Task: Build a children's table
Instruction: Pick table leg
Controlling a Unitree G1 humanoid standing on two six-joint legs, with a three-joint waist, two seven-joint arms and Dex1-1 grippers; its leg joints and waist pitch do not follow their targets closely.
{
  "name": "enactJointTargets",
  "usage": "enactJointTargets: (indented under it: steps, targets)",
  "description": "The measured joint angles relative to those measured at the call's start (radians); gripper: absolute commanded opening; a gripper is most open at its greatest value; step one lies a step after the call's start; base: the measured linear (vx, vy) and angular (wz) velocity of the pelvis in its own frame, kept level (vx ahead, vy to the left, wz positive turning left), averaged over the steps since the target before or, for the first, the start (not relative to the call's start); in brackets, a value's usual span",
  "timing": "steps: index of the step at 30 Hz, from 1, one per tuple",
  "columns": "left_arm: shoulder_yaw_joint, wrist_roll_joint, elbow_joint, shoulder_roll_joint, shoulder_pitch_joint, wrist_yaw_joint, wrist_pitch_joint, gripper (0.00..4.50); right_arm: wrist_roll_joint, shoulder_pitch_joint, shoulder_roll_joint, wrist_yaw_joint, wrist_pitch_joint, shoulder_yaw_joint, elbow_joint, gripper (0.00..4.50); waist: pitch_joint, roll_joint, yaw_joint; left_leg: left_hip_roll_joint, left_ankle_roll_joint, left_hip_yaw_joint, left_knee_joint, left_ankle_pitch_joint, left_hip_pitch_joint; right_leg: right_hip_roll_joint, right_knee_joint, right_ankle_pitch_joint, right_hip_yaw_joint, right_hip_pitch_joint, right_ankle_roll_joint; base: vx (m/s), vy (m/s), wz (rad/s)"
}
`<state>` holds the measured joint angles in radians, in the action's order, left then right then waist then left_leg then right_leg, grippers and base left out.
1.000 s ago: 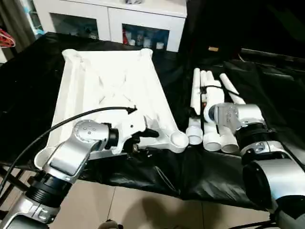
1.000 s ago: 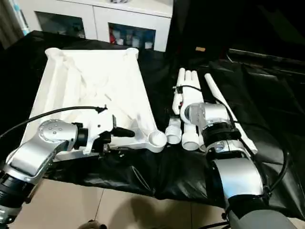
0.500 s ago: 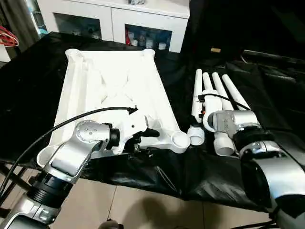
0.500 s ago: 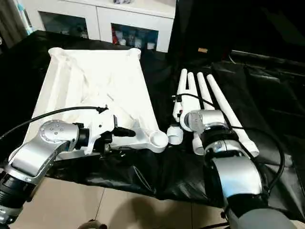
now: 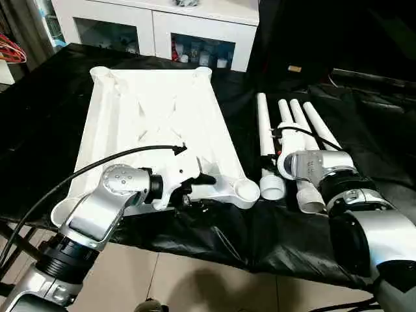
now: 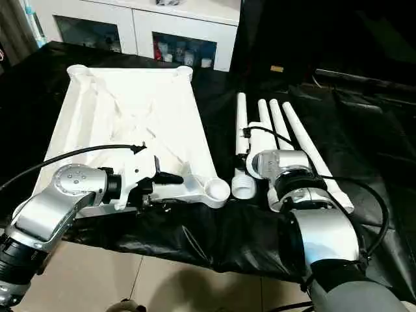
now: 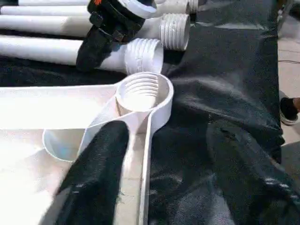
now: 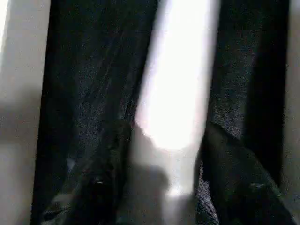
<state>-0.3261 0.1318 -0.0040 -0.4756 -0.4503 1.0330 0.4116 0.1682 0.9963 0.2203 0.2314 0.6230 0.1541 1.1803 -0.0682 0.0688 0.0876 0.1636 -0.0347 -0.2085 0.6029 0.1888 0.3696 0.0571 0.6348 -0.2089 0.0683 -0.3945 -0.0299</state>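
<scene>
Four white legs point(image 5: 289, 140) lie side by side toward the counter's point(image 5: 39, 130) right edge in the head views, the ribbed tabletop point(image 5: 156, 130) beside them. In the left wrist view, released fingers point(image 7: 96, 183) straddle the tabletop's near rim by its threaded corner socket point(image 7: 143, 93). In the right wrist view, fingers point(image 8: 229, 178) flank one leg point(image 8: 180, 89); grasping or not, I cannot tell.

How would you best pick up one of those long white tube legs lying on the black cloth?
Probably from above, fingers straddling the long white tube leg mid-shaft: it lies flat on the black cloth, round and narrow, with gaps beside it.
</scene>
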Motion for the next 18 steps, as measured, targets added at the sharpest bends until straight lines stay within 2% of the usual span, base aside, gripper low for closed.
enactJointTargets:
  steps: [1,2,6,8,10,12,13,16,18]
  targets:
    - [0.002,0.000,0.000,0.002,-0.003,0.000,0.001,3.19,0.001,0.000,0.000,-0.002,0.000,0.005,0.000,2.20,0.000,0.000,0.000,0.000,0.000,0.000,0.000,0.000,0.000,0.000,0.000,0.000,0.000,0.000,0.000,0.000,0.000,0.00]
    - [0.004,0.001,0.000,0.008,-0.007,-0.002,0.002,3.53,0.011,-0.001,0.001,-0.005,0.003,0.015,0.000,2.03,0.000,0.000,0.000,0.000,0.000,0.000,0.000,0.000,0.000,0.000,0.001,0.000,0.000,-0.001,0.000,0.000,0.000,0.00]
    - [0.011,0.010,0.000,0.030,-0.029,-0.021,0.001,3.54,0.035,-0.021,0.008,-0.005,0.018,0.041,-0.023,1.89,0.000,0.000,0.002,0.000,0.000,0.000,0.000,0.000,0.000,0.000,0.002,0.000,0.000,-0.001,0.000,0.000,0.000,0.00]
    - [0.022,0.011,0.002,0.049,-0.035,-0.040,0.001,3.96,0.054,-0.045,0.012,0.000,0.019,0.062,-0.053,1.85,0.000,-0.001,0.002,0.000,0.000,0.000,0.000,0.000,0.000,0.000,0.002,0.000,0.000,-0.001,0.000,0.000,0.000,0.00]
    - [0.029,0.010,0.015,0.060,-0.048,-0.064,0.004,3.88,0.066,-0.058,0.016,0.010,0.025,0.077,-0.070,1.85,-0.001,-0.002,0.002,0.000,0.000,0.000,0.002,0.000,0.000,0.000,0.004,0.000,0.000,-0.001,0.000,0.000,0.000,0.00]
    - [0.050,0.009,0.045,0.084,-0.075,-0.109,0.017,3.92,0.080,-0.076,0.017,0.024,0.026,0.092,-0.091,1.84,-0.001,-0.003,0.002,0.000,0.000,0.000,0.003,0.000,0.000,0.000,0.005,0.000,0.000,-0.001,0.000,0.000,0.000,0.00]
    - [0.066,0.010,0.063,0.105,-0.089,-0.135,0.026,4.31,0.094,-0.094,0.017,0.033,0.025,0.105,-0.114,1.84,-0.001,-0.003,0.002,0.000,0.000,0.000,0.003,0.000,0.000,0.000,0.005,0.000,0.000,-0.001,0.000,0.000,0.000,0.00]
    - [0.115,0.018,0.103,0.150,-0.123,-0.202,0.051,4.36,0.141,-0.129,0.014,0.063,0.008,0.144,-0.160,1.84,-0.002,-0.006,0.002,0.001,0.000,0.000,0.005,0.000,0.000,0.000,0.006,0.000,0.000,-0.001,-0.001,0.000,0.000,0.00]
    - [0.169,0.047,0.141,0.213,-0.156,-0.272,0.099,4.44,0.193,-0.182,0.009,0.119,-0.008,0.183,-0.250,1.84,-0.003,-0.007,0.004,0.001,0.000,0.001,0.005,0.000,0.001,0.000,0.006,0.000,0.000,-0.001,-0.001,0.000,0.000,0.00]
